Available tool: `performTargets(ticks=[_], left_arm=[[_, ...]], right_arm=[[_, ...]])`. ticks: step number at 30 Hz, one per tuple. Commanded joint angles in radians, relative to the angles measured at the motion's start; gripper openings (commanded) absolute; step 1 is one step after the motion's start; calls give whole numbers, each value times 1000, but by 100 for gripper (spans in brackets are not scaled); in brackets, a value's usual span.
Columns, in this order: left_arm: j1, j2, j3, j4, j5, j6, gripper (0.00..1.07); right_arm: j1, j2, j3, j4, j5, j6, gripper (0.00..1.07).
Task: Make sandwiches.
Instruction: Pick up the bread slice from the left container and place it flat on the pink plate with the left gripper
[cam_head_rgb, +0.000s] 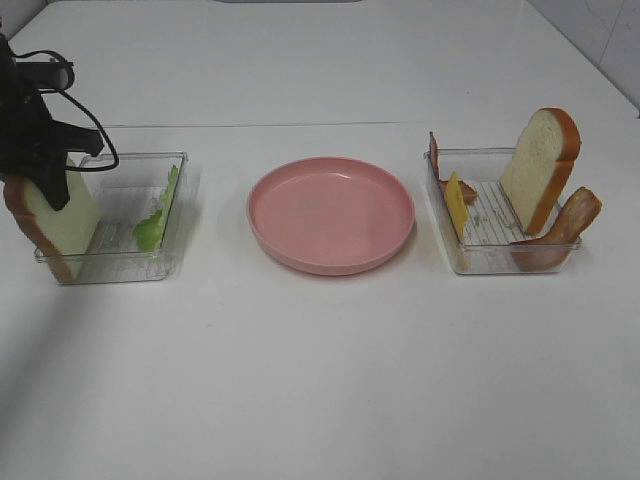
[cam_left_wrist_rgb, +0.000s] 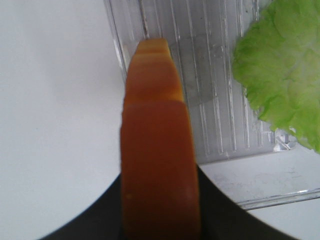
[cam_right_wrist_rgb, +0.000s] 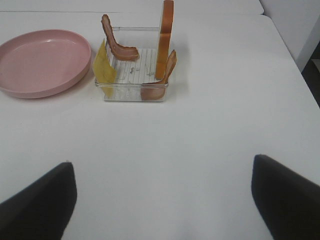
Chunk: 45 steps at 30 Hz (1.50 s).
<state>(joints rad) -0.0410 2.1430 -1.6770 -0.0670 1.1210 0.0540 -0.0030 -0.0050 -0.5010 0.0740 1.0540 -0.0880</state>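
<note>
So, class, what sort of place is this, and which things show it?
Probably a robot test bench, not a real kitchen: a plain white table, a toy bread slice and bacon in a clear tray, and a black robot arm.

Between the jaws of the black left gripper (cam_head_rgb: 55, 187) is a flat toy bread slice (cam_head_rgb: 76, 226), white-faced with an orange-brown crust. Just beside it are a ruffled bright-green lettuce leaf (cam_head_rgb: 152, 228) and a clear, ribbed plastic tray (cam_head_rgb: 120, 266). Farther from it are a plain pink round plate (cam_head_rgb: 330, 213), a flat yellow cheese slice (cam_head_rgb: 456, 201), wavy brown bacon strips (cam_head_rgb: 572, 215) and a second white slice (cam_head_rgb: 538, 165) with an orange crust.
</note>
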Motion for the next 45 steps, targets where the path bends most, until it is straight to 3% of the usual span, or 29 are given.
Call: performTargets(ticks=[1, 15, 22, 28, 30, 31, 33, 37, 40, 42, 43, 45], left_arm=[[-2, 0, -3, 34, 36, -27, 0], [-2, -162, -8, 136, 158, -69, 0], [-2, -253, -8, 133, 151, -69, 0], [-2, -346, -8, 32, 104, -69, 0], [-2, -372, -12, -98, 60, -60, 0], [-2, -372, -12, -98, 60, -60, 0], [-8, -367, -29, -241, 55, -26, 0], [-34, -344, -66, -326, 52, 2, 0], [-73, -297, -129, -371, 48, 12, 0], [-127, -209, -246, -396, 54, 20, 0], [-127, -209, -246, -396, 54, 20, 0], [-165, -111, -347, -408, 85, 18, 0]], right_arm=[[-2, -15, 0, -1, -3, -1, 87], [-2, -15, 0, -1, -3, -1, 87], [-2, -15, 0, -1, -3, -1, 87], [-2, -15, 0, -1, -3, -1, 87], [-2, -15, 0, -1, -3, -1, 87], [-2, -15, 0, -1, -3, -1, 87], [-2, -15, 0, -1, -3, -1, 87], [-2, -15, 0, -1, -3, -1, 87], [-2, -15, 0, -1, -3, -1, 87], [-2, -15, 0, -1, -3, -1, 87], [-2, -15, 0, -1, -3, -1, 87], [-2, -15, 0, -1, -3, -1, 87]])
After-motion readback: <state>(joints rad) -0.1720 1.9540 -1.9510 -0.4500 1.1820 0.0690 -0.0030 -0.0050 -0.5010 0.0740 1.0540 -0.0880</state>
